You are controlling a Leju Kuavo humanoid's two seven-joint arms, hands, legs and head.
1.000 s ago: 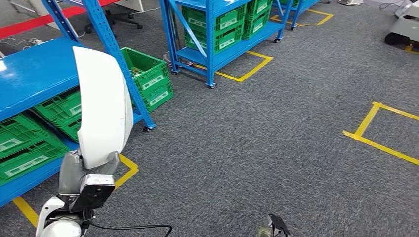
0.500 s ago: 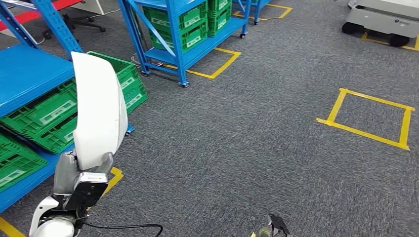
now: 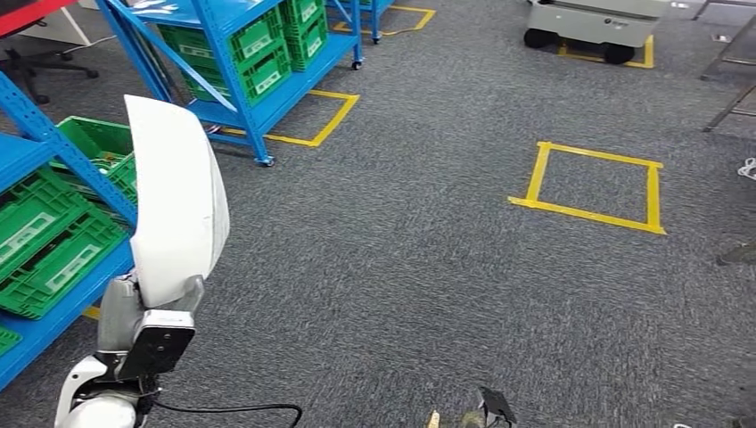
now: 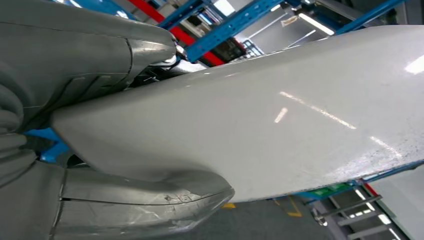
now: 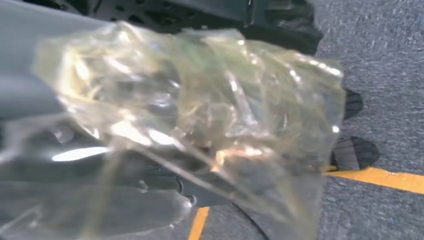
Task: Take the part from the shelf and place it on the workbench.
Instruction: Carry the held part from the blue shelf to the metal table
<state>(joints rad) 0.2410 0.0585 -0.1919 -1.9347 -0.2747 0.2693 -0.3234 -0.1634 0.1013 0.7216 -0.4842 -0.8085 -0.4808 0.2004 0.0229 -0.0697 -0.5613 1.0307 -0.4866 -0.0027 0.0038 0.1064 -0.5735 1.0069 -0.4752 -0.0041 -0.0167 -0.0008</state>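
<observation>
While your left hand (image 3: 147, 325) carries the part (image 3: 174, 201), a long white curved shell, you hold it upright by its lower end, probably so it stays off the shelf (image 3: 53, 308) and the floor (image 3: 428, 267) as the body turns. From the left wrist, the thumb (image 4: 145, 202) sits under the shell and grey fingers (image 4: 85, 47) lie over it, so the grip is a clamp across the narrow end (image 4: 115, 130). That end is smooth and glossy, so I judge it could slip or swing if you turn fast.

Your right hand (image 3: 486, 412) hangs low at the bottom edge of the head view. Its wrist camera looks through crumpled clear film (image 5: 200, 115) wrapped around it, and I cannot tell whether those fingers are open or closed.

Blue shelves with green crates (image 3: 49, 241) stand on your left, with a second rack (image 3: 250, 53) further off. Yellow tape squares (image 3: 593, 187) mark the carpet, and a white cart (image 3: 593, 22) stands at the far side. No worktop shows, so the pick looks done and the carry is under way; placing is still to come. Next you need to find the worktop and keep the shell's top clear of the rack posts.
</observation>
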